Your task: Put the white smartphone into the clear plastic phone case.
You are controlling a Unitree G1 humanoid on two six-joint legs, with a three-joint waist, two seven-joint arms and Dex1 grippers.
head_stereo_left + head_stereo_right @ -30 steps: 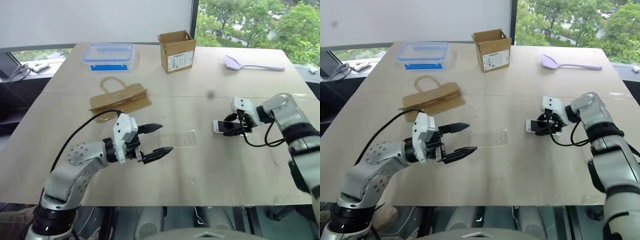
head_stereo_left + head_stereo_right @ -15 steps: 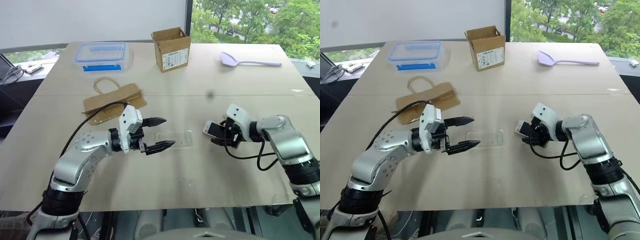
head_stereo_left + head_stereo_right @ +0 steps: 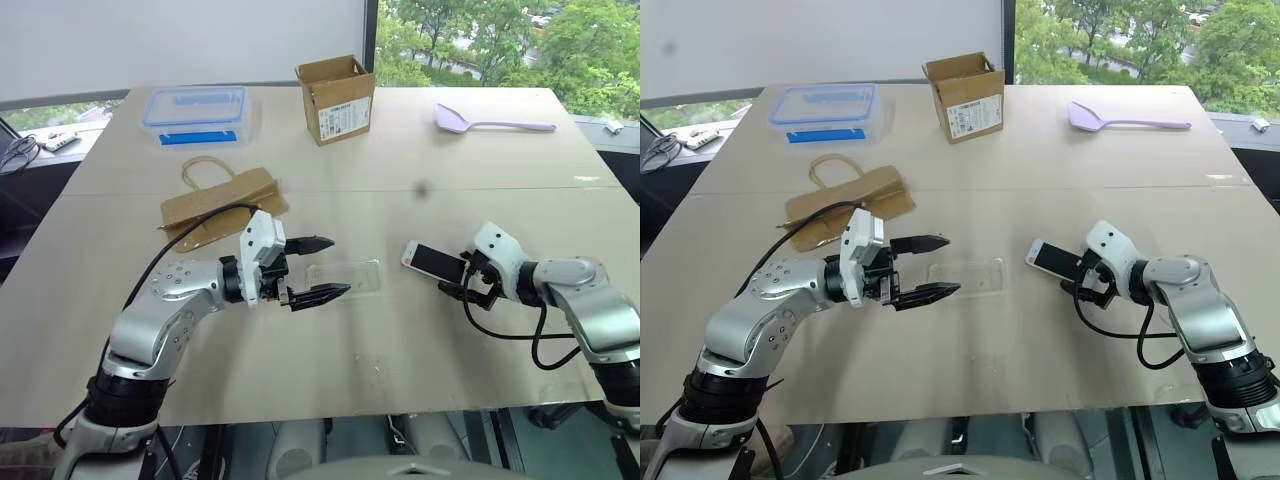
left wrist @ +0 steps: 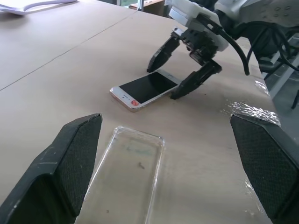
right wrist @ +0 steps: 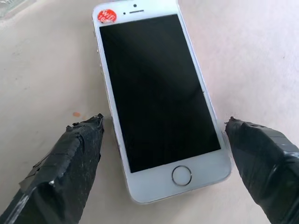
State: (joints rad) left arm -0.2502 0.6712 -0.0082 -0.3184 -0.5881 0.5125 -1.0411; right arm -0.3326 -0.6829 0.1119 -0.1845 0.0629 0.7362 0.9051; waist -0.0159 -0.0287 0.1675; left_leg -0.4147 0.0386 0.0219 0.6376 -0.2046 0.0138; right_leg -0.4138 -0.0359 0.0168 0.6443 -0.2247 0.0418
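The right pincer (image 3: 463,281) has just let go: the white smartphone (image 3: 434,261) now lies free on the worktop (image 3: 400,350), screen up, just beside the clear plastic phone case (image 3: 345,275). Both pincers, left (image 3: 322,268) included, gape apart; insertion remains undone.

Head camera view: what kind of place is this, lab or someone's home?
Probably an office or lab room on an upper floor. A large plain table stands by a window that looks down on treetops, and it holds unrelated test props: a cardboard box, a paper bag, a purple spatula.
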